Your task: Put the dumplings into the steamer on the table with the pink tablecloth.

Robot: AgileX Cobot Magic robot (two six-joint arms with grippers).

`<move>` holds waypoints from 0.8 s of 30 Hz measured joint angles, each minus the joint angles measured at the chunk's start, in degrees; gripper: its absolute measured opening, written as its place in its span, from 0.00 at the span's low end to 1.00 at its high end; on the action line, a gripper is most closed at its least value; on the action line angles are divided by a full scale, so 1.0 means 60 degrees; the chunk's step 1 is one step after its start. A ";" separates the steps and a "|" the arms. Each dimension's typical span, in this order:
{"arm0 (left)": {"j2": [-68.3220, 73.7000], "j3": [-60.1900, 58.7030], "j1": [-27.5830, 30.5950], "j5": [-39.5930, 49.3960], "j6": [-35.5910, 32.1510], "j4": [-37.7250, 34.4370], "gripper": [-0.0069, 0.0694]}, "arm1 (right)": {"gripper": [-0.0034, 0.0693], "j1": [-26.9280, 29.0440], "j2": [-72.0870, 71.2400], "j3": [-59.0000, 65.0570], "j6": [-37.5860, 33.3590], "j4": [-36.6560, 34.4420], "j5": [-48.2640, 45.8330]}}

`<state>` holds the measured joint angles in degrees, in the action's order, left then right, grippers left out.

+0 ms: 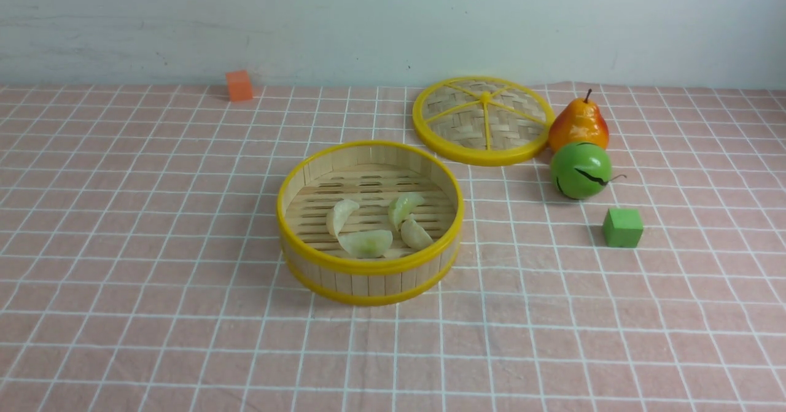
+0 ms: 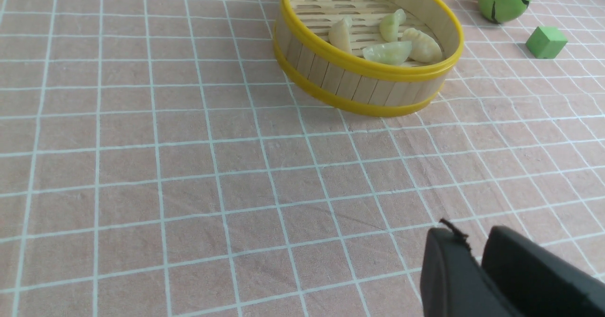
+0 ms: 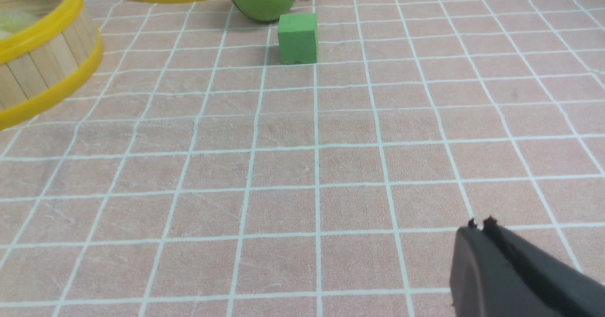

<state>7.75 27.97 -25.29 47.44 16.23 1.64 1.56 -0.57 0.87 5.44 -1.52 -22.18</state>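
Dumplings (image 1: 374,225), all four, lie inside the steamer (image 1: 370,269) mid-bench on the pink tablecloth (image 1: 153,264); left gripper (image 2: 477,255) and right gripper (image 3: 479,236) hover over bare cloth, left jaws part open, right jaws pressed together, holding nothing

The front view looks forward and down over the whole table (image 1: 123,314). Both wrist views sit low near the cloth, facing forward, sharing the steamer (image 2: 331,71) and green block (image 3: 298,38).

Closed pincer (image 3: 478,226) above pink tablecloth (image 3: 293,166)
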 joint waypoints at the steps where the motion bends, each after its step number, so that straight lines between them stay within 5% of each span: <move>1: 0.0000 0.0000 0.0000 0.0000 0.0000 0.0000 0.23 | 0.02 0.0000 0.0000 0.0000 0.0000 -0.0009 -0.0003; 24: -0.0014 -0.0170 0.0000 -0.0202 0.0000 0.0164 0.26 | 0.04 0.0000 0.0000 0.0000 0.0000 -0.0009 -0.0003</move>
<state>7.67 26.95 -25.29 46.23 16.23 2.63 1.56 -0.57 0.87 5.44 -1.58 -22.20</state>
